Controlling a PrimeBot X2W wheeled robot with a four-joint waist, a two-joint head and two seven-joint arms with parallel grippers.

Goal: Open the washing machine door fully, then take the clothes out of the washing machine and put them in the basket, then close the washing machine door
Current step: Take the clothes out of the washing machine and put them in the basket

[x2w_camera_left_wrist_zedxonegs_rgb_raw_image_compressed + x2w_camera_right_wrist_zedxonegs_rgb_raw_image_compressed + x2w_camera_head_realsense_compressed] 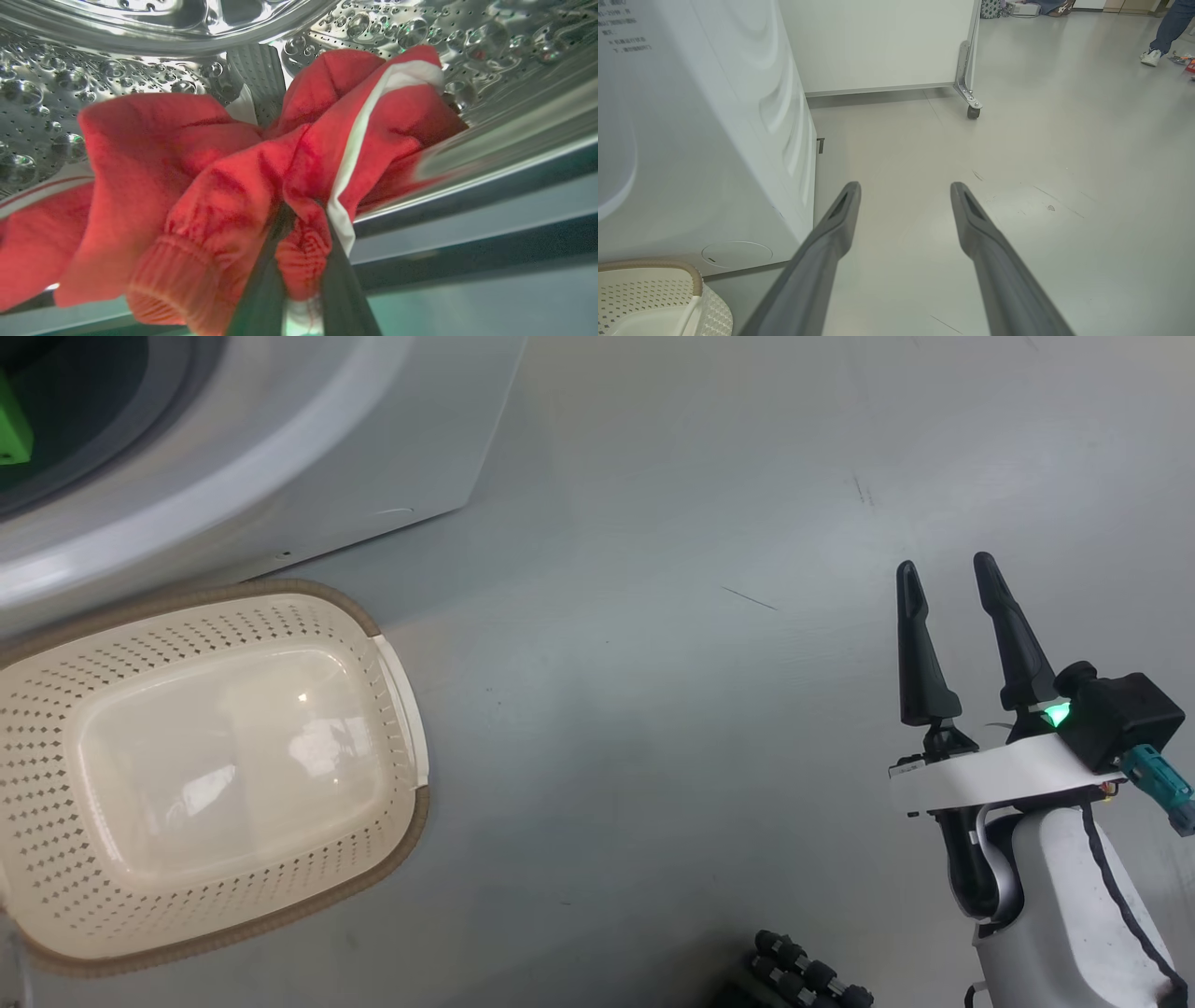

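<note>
Head view looks down on the basket point(56, 775). It is empty and sits on the floor point(700, 709) just beside the foot of the machine point(308, 457), below its round opening. The right gripper point(945, 566) hangs well apart over bare floor, with its fingers spread and holding nothing.

Left wrist view is inside the steel drum point(93, 70). The left gripper point(302, 221) has its fingers point(259, 289) pinched on a fold of the red jersey point(187, 163), close to a ribbed hem and the white trim. The rest of the garment bulges beyond them, draped toward the drum's lip. So the jersey is in the machine, gripped but not out.

Right wrist view shows those wide-open fingers point(831, 242), the machine's side, a corner of the basket, and a person's foot point(1151, 57) far across the room.

To my eye the worry is the small bite. Only a bunched fold is held, so the weight of the loose cloth could drag it free on the way out. A trailing part could also catch on the drum's ribbed paddle point(259, 79) or the lip. It could also flop outside the basket onto the floor.
</note>
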